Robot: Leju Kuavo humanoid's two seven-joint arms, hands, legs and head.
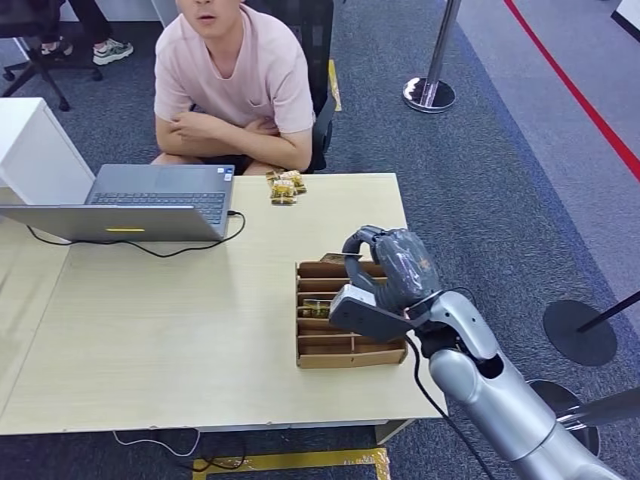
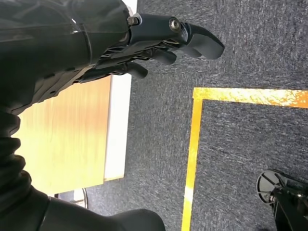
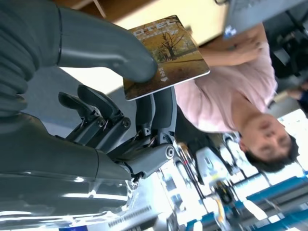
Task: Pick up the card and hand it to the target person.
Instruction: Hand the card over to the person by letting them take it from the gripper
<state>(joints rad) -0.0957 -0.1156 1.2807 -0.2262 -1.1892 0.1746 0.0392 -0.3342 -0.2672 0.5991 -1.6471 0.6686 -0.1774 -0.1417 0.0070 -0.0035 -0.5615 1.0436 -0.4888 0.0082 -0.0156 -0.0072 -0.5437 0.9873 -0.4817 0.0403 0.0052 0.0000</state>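
My right hand [image 1: 381, 280] hovers over the brown slotted card box [image 1: 343, 352] at the table's right side. It pinches a yellow-brown card [image 3: 167, 55] with a tree picture between the thumb [image 3: 109, 45] and fingers [image 3: 160, 108]; the card [image 1: 333, 258] shows edge-on above the box's far end. A person in a pink shirt [image 1: 238, 70] sits across the table with arms folded. My left hand [image 2: 145, 43] hangs beside the table's edge over the carpet, fingers loosely extended and holding nothing.
An open grey laptop [image 1: 143, 205] with a black cable sits on the wooden table [image 1: 166, 320] at the far left. A few small packets [image 1: 285, 186] lie near the person. Stanchion bases [image 1: 429, 94] stand on the carpet to the right.
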